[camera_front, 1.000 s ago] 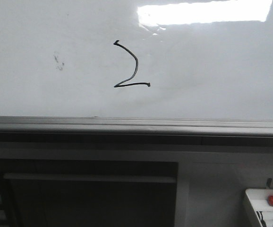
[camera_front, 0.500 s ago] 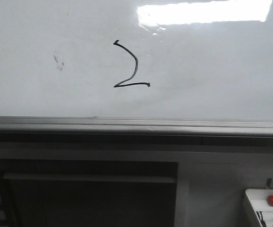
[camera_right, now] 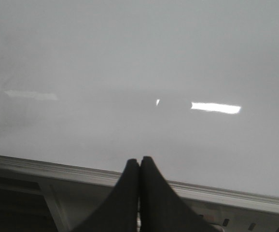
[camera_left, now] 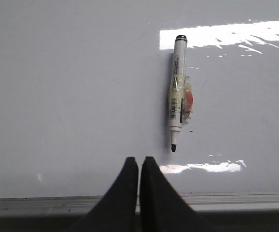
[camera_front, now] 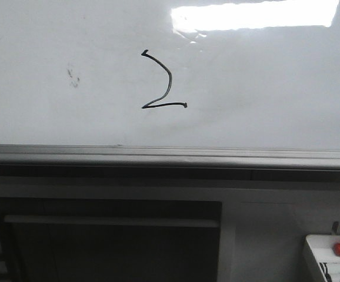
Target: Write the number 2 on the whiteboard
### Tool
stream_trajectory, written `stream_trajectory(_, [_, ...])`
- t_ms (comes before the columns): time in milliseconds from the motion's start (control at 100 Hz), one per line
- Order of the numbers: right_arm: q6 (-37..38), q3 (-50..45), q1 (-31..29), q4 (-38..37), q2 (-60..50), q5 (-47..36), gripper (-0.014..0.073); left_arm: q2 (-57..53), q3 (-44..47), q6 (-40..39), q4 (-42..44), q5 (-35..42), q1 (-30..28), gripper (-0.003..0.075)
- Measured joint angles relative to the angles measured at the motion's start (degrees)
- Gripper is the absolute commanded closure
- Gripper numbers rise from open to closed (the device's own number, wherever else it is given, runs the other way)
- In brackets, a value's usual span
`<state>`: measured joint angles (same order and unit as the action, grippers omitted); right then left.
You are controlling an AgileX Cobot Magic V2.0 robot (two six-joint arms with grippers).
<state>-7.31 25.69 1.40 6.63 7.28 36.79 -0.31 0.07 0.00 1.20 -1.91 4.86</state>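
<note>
A thin black angular number 2 (camera_front: 163,81) stands on the glossy whiteboard (camera_front: 264,88) in the front view, left of centre. No gripper shows in that view. In the left wrist view a white marker (camera_left: 177,92) with its black tip uncapped and a tape wrap round its middle rests against the whiteboard (camera_left: 57,96). My left gripper (camera_left: 139,160) is shut and empty, a little short of the marker's tip and apart from it. In the right wrist view my right gripper (camera_right: 139,160) is shut and empty before the bare whiteboard (camera_right: 139,63).
A grey metal ledge (camera_front: 170,156) runs under the board; it also shows in the left wrist view (camera_left: 236,200) and the right wrist view (camera_right: 48,169). Faint smudge marks (camera_front: 73,77) sit left of the 2. A white tray of markers, one with a red end (camera_front: 339,249), is at the lower right.
</note>
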Motion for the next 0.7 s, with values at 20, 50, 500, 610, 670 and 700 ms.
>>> stream_trajectory(20, [0.0, 0.0, 0.0, 0.0, 0.0, 0.0, 0.0666, 0.0, 0.0, 0.0, 0.0, 0.0, 0.0, 0.0739])
stream_trajectory(50, [0.0, 0.0, 0.0, 0.0, 0.0, 0.0, 0.0666, 0.0, 0.0, 0.0, 0.0, 0.0, 0.0, 0.0739])
stream_trajectory(500, [0.0, 0.0, 0.0, 0.0, 0.0, 0.0, 0.0666, 0.0, 0.0, 0.0, -0.1, -0.1, 0.0, 0.0739])
stream_trajectory(610, [0.0, 0.0, 0.0, 0.0, -0.1, 0.0, 0.0666, 0.0, 0.0, 0.0, -0.1, -0.1, 0.0, 0.0739])
stream_trajectory(670, [0.0, -0.9, 0.0, 0.0, -0.7, -1.6, 0.0666, 0.0, 0.0, 0.0, -0.1, -0.1, 0.0, 0.0739])
stream_trajectory(700, [0.0, -1.7, -0.1, 0.0, -1.4, -3.0, 0.0666, 0.0, 0.0, 0.0, -0.1, -0.1, 0.0, 0.0739])
